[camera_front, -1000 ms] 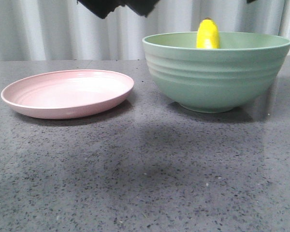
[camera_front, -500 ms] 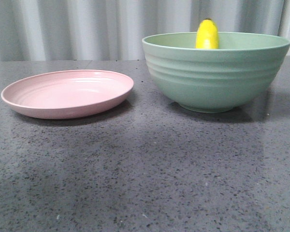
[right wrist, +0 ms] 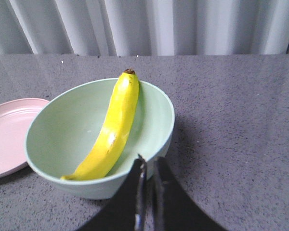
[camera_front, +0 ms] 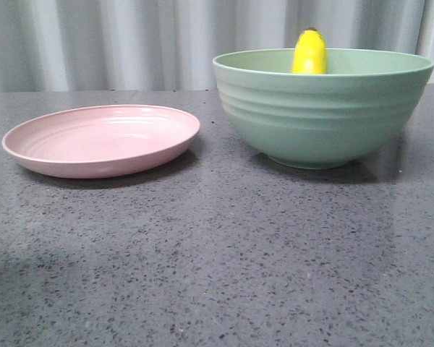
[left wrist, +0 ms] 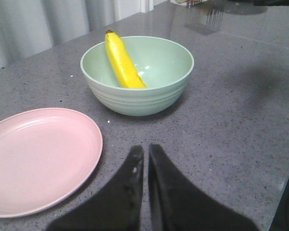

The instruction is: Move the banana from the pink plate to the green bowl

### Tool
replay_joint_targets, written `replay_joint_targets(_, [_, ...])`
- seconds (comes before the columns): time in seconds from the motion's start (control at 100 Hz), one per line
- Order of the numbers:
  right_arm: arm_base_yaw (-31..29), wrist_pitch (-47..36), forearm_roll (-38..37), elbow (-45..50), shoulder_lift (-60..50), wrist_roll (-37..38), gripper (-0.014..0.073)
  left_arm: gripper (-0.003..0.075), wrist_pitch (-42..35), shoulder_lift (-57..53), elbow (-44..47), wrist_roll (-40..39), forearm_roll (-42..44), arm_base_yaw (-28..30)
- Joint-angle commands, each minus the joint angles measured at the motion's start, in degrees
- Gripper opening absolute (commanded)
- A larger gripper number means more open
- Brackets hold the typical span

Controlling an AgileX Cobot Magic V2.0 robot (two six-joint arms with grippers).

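The banana (right wrist: 113, 129) lies inside the green bowl (right wrist: 53, 132), leaning against its wall with one tip above the rim; that tip shows in the front view (camera_front: 309, 52) over the green bowl (camera_front: 322, 108). The pink plate (camera_front: 101, 139) sits bare to the left of the bowl. In the left wrist view the banana (left wrist: 121, 62), bowl (left wrist: 164, 62) and plate (left wrist: 38, 156) all show. My left gripper (left wrist: 145, 150) is shut and empty, above the table beside the plate. My right gripper (right wrist: 149, 162) is shut and empty, just outside the bowl's rim.
The grey speckled table (camera_front: 224, 253) spreads around both dishes. A pale curtain (camera_front: 130, 43) hangs behind the table. Neither arm shows in the front view.
A dark arm part at the top of the front view earlier has left the frame. The banana, bowl and plate have not moved.
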Motion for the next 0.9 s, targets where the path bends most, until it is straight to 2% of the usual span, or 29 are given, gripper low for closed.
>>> replay_joint_targets(0.0, [-0.33, -4.76, -0.96, 1.59, -5.53, -0.61, -0.0072, -0.0019, -7.31, -3.68, 3.01, -0.97, 0.1, -0.09])
replay_joint_targets(0.23, [-0.33, -3.63, -1.51, 8.41, -20.0, -0.61, -0.0072, -0.0019, -10.34, -14.35, 14.12, -0.97, 0.1, -0.09])
replay_joint_targets(0.39, [-0.33, 1.79, -1.51, 9.98, -26.62, -0.61, -0.0072, -0.0019, -10.34, -19.35, 18.49, -0.97, -0.94, -0.09])
replay_joint_targets(0.5, [-0.33, 4.27, -1.51, 9.98, -28.2, -0.61, -0.0072, -0.0019, -10.34, -19.9, 20.06, -0.97, -0.94, -0.09])
replay_joint_targets(0.89, [-0.33, 4.24, -1.51, 9.98, -28.37, -0.61, -0.0072, -0.0019, -10.34, -19.9, 22.39, -0.97, -0.94, -0.09])
